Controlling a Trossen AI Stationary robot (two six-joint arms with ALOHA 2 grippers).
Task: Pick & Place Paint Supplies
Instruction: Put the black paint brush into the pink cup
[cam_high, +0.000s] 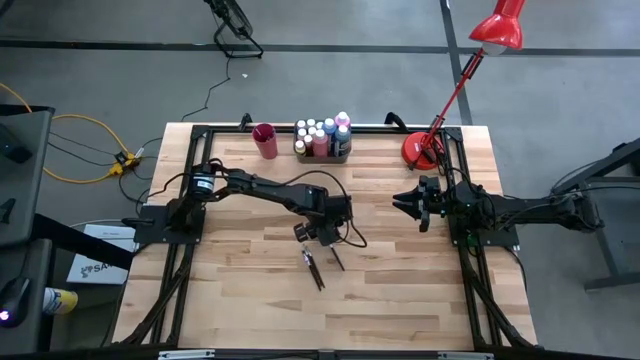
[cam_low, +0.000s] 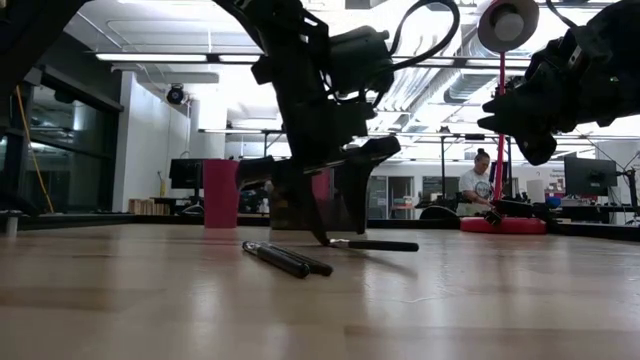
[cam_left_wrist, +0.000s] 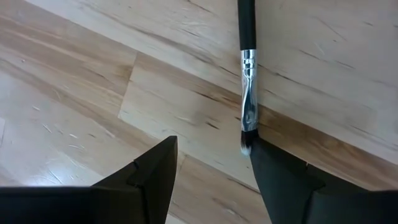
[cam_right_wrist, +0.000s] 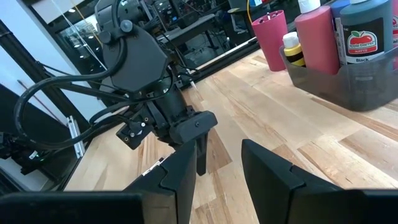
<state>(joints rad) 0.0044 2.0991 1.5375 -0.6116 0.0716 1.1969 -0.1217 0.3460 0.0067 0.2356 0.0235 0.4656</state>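
While the right arm waits near the table's right edge, the left gripper (cam_high: 322, 237) works low over the middle of the wooden table (cam_high: 400, 300). Its 2 fingers (cam_left_wrist: 149, 177) stand apart with bare wood between them and nothing held. Left wrist view shows 1 paintbrush (cam_left_wrist: 247, 74) lying flat, its bristle tip touching the inner edge of 1 finger, handle running away from the gripper. From the low view, the fingertips sit down at the tabletop, the brush (cam_low: 375, 244) just beside them. 2 more paintbrushes (cam_high: 314, 268) lie close together on the wood just in front of the left gripper, toward the table's near edge.

Right gripper (cam_high: 408, 203) hovers above the table, aimed at the left arm, fingers (cam_right_wrist: 267, 168) partly apart with an empty gap.

Paint bottles (cam_high: 322, 134) stand packed in the grey tray (cam_high: 322, 153) at the table's far edge, pale caps up. Right wrist view shows a pink bottle (cam_right_wrist: 319, 38), a yellow one and a dark one in that tray. Red cup (cam_high: 265, 139) stands upright just left of the tray. Red desk lamp (cam_high: 424, 150) sits at the far right corner.
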